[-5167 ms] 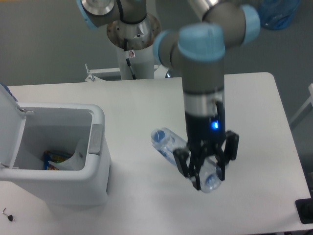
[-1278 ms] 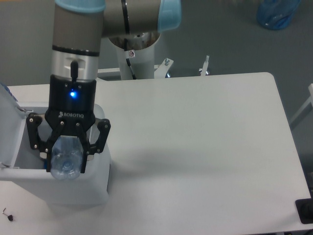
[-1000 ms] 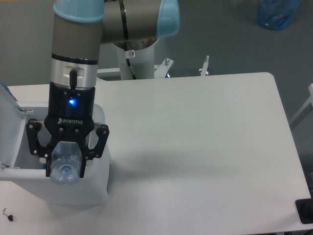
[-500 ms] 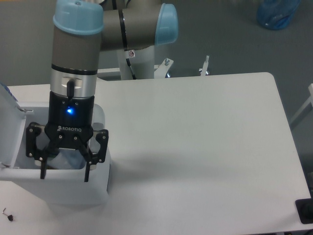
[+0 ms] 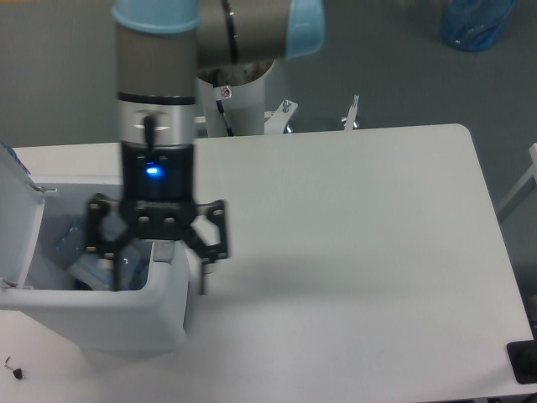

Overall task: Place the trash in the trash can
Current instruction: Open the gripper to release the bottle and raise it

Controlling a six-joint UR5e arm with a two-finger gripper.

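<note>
Drop step looks finished: claw (image 5: 157,262) spread wide and empty over the bin (image 5: 109,315) right rim, bottle (image 5: 71,243) lying inside the bin at its left; next probably to lift clear, no more trash seen on table (image 5: 352,252).

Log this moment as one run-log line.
gripper: open, empty, over bin's right rim | bottle: lying inside bin | bin: lid up | table: no trash visible
</note>
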